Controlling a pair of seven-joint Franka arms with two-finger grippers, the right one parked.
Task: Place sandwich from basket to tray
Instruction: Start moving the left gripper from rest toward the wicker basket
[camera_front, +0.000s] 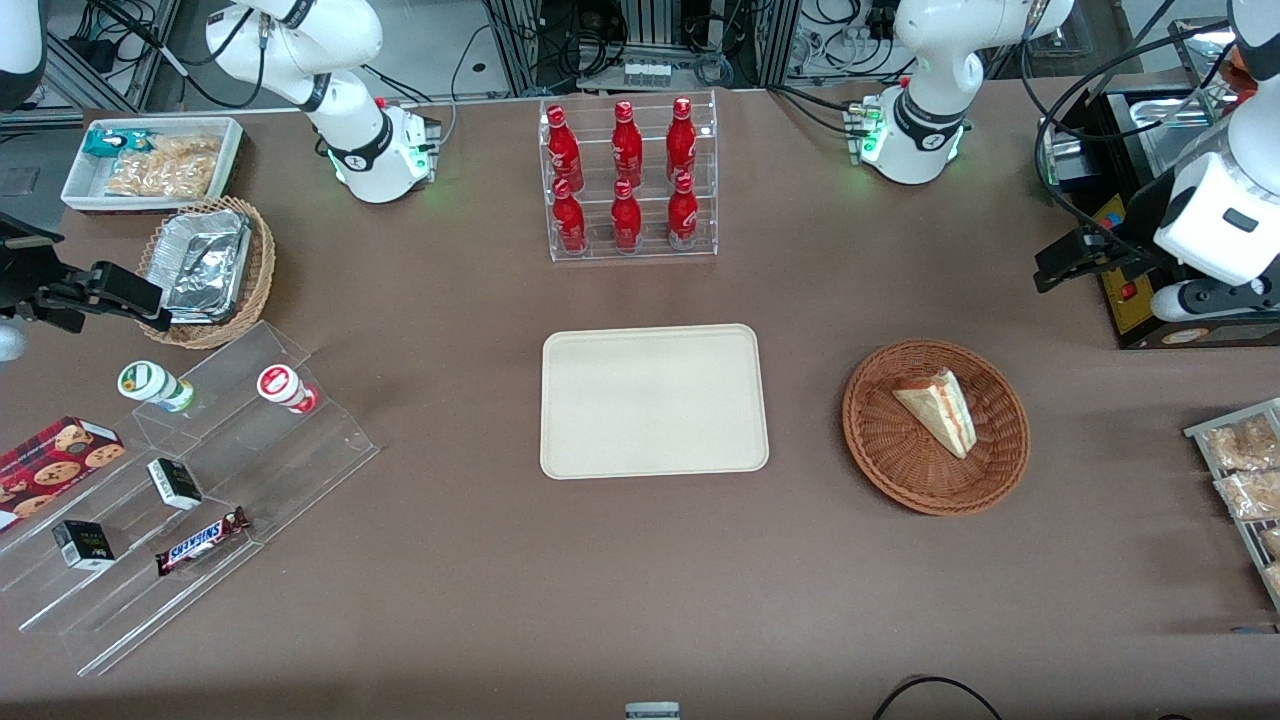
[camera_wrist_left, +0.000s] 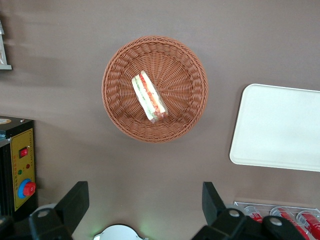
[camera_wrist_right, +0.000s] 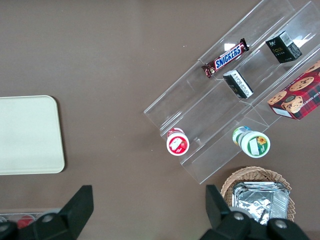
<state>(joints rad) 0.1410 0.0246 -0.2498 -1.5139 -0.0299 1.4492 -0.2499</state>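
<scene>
The sandwich (camera_front: 937, 409) lies in the basket (camera_front: 880, 440), which sits at the tray's (camera_front: 655, 400) three o'clock with bare table between. The gripper (camera_wrist_left: 145, 210) hangs high at the basket's two o'clock, jaws wide open, empty. A black box (camera_front: 1140, 300) stands nearby.

Sandwich (camera_front: 938, 408) in basket (camera_front: 880, 450), off-centre. Basket beside tray (camera_front: 654, 400), apart, toward working arm's end. Bottle rack (camera_front: 628, 178) farther from front camera than tray. Gripper (camera_wrist_left: 145, 205) — fingers spread wide — high above table, clear of basket.
</scene>
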